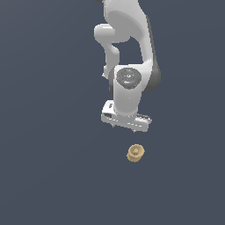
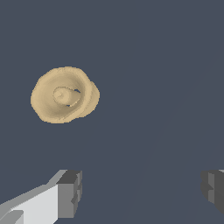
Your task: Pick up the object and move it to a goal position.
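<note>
Dark slate-blue floor [image 1: 48, 132] fills pretty much everything, flat and plain. Biggest thing on it is the white Panda arm [image 1: 129, 44], coming down from the far side in the exterior view, wrist pointing straight down with the round grey joint cap [image 1: 128, 77] facing the camera. Under that hangs the white gripper [image 1: 126, 125], up in the air and not touching anything. Wrist view shows its two grey fingertips [image 2: 70, 193] spread wide apart with only bare floor between them, so it's open and holding nothing. Smallest bit is the object [image 1: 136, 153], a little tan stubby cylinder with a wider rim and a knob in the middle, sitting on the floor just nearer than the gripper and slightly to the exterior view's right, clearly outside the fingers
</note>
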Controlling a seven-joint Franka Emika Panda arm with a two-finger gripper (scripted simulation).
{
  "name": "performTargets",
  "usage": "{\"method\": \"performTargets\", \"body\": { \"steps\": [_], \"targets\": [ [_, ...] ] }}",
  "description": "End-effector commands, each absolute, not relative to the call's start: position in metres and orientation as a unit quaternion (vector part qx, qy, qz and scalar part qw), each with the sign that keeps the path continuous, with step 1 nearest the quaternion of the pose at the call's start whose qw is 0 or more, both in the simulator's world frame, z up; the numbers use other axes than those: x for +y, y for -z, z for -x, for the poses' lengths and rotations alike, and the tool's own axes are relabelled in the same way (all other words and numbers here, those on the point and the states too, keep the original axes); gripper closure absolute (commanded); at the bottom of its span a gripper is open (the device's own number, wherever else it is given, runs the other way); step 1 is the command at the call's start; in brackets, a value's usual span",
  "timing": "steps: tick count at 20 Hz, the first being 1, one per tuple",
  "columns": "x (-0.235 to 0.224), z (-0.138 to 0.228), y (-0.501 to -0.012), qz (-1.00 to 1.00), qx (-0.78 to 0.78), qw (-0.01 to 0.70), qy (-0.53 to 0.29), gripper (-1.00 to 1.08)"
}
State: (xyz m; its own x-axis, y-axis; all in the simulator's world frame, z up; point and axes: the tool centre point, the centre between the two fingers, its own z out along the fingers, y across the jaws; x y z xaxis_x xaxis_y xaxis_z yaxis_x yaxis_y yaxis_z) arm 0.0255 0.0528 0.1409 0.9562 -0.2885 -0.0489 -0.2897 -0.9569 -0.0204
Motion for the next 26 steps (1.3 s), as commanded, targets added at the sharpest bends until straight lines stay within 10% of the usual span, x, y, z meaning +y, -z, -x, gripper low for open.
{"method": "performTargets", "body": {
  "steps": [1,26],
  "targets": [
    [0.056,-0.032,-0.139,0.984,0.178,0.013,-0.022,-0.92],
    [0.090,-0.088,-0.115,0.882,0.470,0.003,-0.010,-0.92]
  ]
}}
